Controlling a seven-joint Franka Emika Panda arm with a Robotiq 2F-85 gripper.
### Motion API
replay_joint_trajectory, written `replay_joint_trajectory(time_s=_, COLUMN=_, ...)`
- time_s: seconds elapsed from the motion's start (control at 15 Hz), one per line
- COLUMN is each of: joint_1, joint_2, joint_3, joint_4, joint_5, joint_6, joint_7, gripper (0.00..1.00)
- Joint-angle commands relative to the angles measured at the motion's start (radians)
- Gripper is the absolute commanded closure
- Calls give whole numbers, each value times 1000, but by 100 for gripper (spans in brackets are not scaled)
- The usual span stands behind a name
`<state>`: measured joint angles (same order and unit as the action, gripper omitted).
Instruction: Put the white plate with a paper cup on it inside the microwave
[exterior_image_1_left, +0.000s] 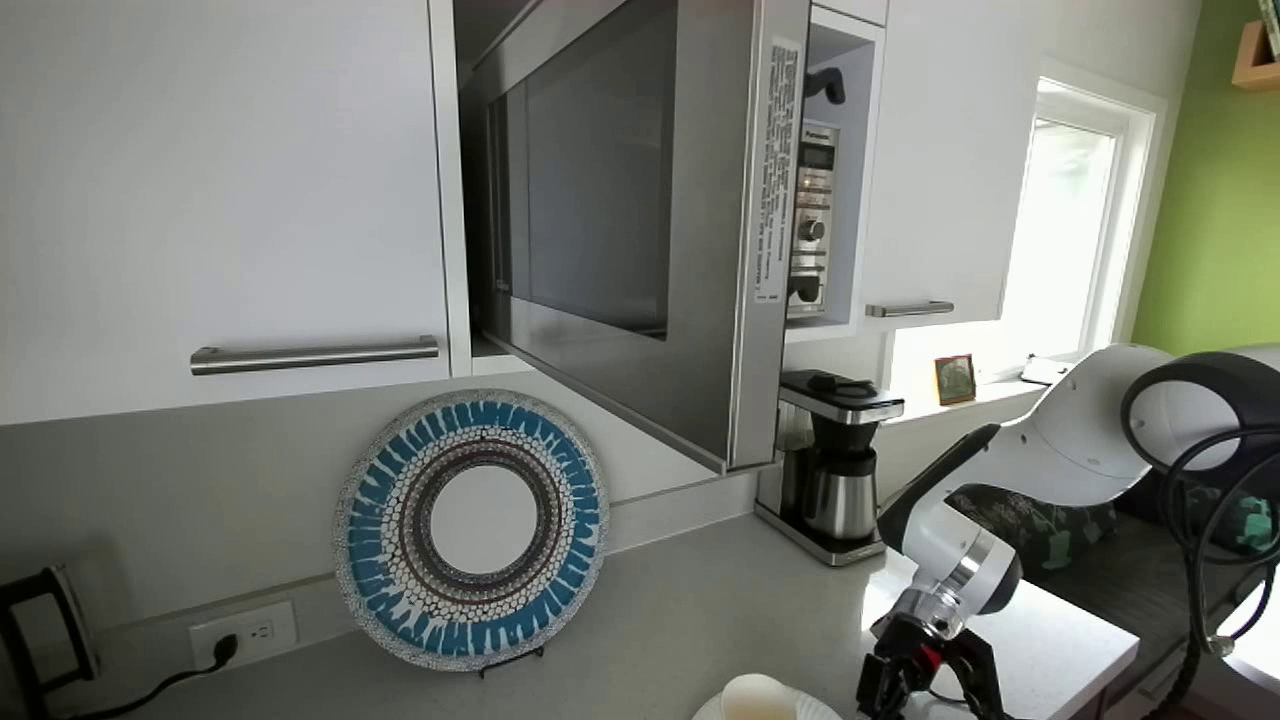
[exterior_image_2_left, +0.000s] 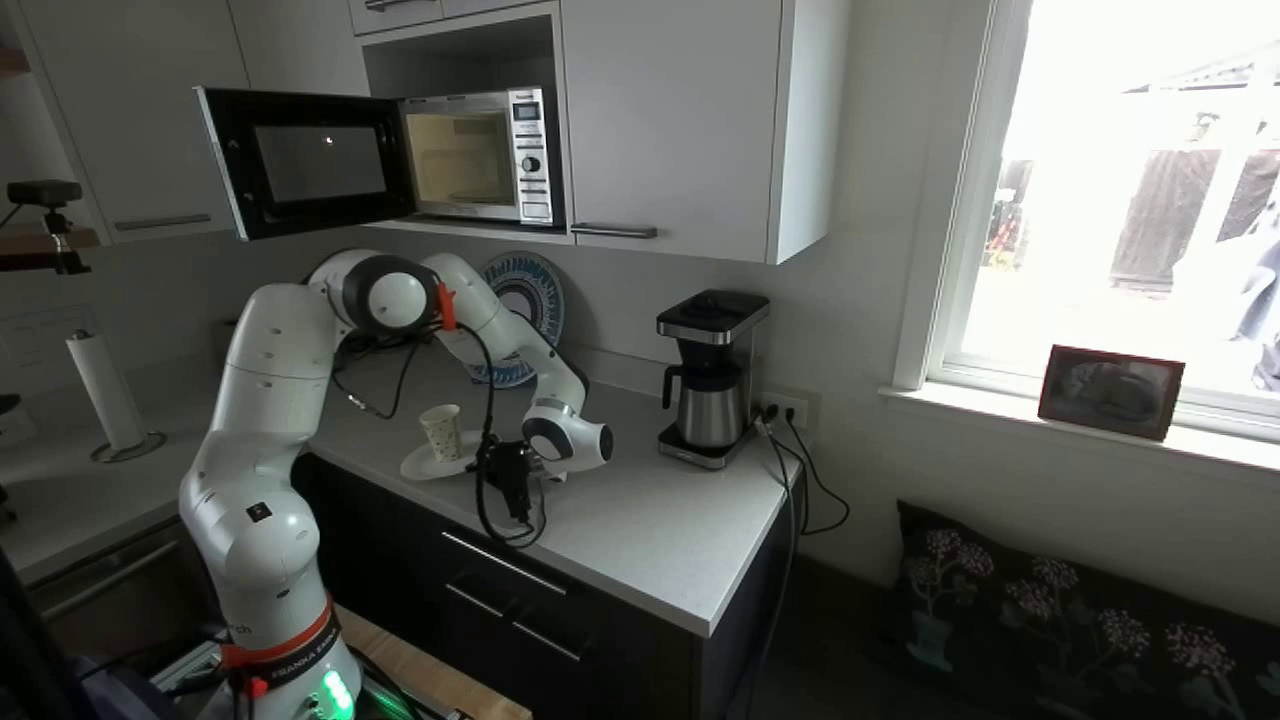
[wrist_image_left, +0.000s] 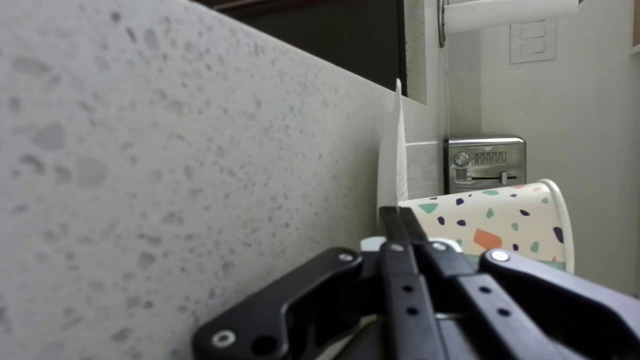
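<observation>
Claw (wrist_image_left: 399, 212) clenched @ rim of wht plate (wrist_image_left: 391, 162), hold unclr, ppr cup (wrist_image_left: 500, 220) on it, micro (exterior_image_2_left: 465, 158) open

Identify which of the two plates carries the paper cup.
The plain white plate, beneath the speckled paper cup; the larger blue-patterned plate stands on edge, carrying nothing.

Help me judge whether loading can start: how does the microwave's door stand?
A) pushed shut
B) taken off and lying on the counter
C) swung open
C: in an exterior view the door stands out from the front of the microwave, whose inside shows.
</observation>
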<state>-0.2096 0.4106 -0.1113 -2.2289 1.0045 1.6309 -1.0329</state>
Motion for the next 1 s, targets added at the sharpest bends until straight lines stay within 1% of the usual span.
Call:
replay_joint_trajectory(time_s=0.0, joint_1=-16, joint_2=58, joint_3=-1, joint_4=4, joint_5=33, joint_6=-20, joint_7=-71, gripper=100)
replay_joint_trajectory(time_s=0.93, joint_1=-40, joint_2=89, joint_3=-7, joint_4=16, joint_5=83, joint_6=-84, joint_7=-107, gripper=100)
